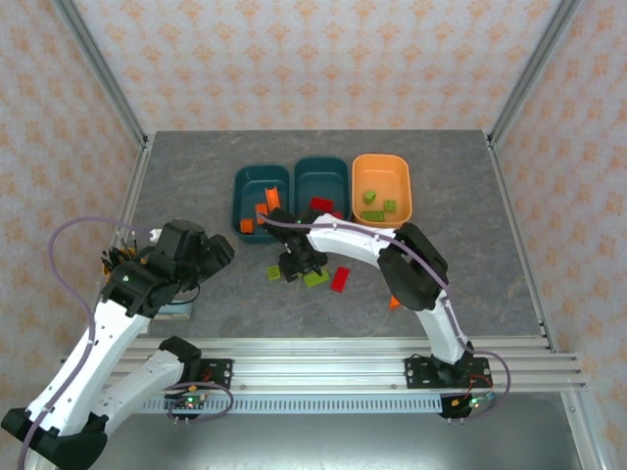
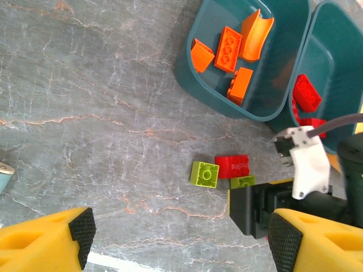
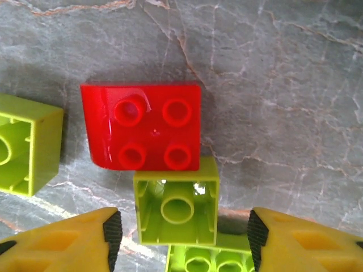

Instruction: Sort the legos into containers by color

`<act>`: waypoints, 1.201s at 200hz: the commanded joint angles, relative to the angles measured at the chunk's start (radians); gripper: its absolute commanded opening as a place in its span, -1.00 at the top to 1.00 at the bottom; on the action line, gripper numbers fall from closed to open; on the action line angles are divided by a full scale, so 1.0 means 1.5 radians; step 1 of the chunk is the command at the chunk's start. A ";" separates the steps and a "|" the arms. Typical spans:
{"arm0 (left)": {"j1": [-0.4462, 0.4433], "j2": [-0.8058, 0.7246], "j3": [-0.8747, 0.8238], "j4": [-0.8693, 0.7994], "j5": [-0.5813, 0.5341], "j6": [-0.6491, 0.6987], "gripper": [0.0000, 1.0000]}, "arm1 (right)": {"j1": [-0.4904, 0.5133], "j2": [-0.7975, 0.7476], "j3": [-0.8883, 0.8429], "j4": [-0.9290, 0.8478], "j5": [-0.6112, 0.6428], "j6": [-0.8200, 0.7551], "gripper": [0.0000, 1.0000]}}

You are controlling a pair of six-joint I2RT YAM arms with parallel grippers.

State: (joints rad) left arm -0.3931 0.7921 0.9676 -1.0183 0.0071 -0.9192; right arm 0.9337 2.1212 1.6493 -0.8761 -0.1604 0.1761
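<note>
Right wrist: right hand [image 3: 181, 229] wide, straddling upturned lime lego [image 3: 177, 209] touching red lego [image 3: 142, 127]. Drop straight, pinch lime only w/o dragging red; then orange tub [image 1: 380, 158].

Three tubs stood in a row far back on the table [image 1: 196, 176]: the left teal tub [image 1: 260, 184] held orange bricks [image 1: 263, 209], the middle teal tub [image 1: 321, 176] red bricks [image 1: 321, 205], the orange tub [image 1: 382, 171] green bricks [image 1: 372, 198]. The right gripper [image 1: 294, 266] hung by a loose green brick [image 1: 315, 279] and a loose red brick [image 1: 340, 279], and a lone orange brick [image 1: 394, 303] lay beside the right arm [image 1: 416, 269].
</note>
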 commanded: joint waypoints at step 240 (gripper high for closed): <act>-0.156 0.426 0.250 0.279 0.121 0.059 -0.63 | -0.407 0.020 0.249 -0.099 0.077 0.080 0.35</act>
State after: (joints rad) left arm -0.6102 1.3731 1.2667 -0.6544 0.1650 -0.8703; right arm 0.3779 2.0369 1.9011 -0.9619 -0.0731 0.2432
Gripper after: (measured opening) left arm 0.816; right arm 0.326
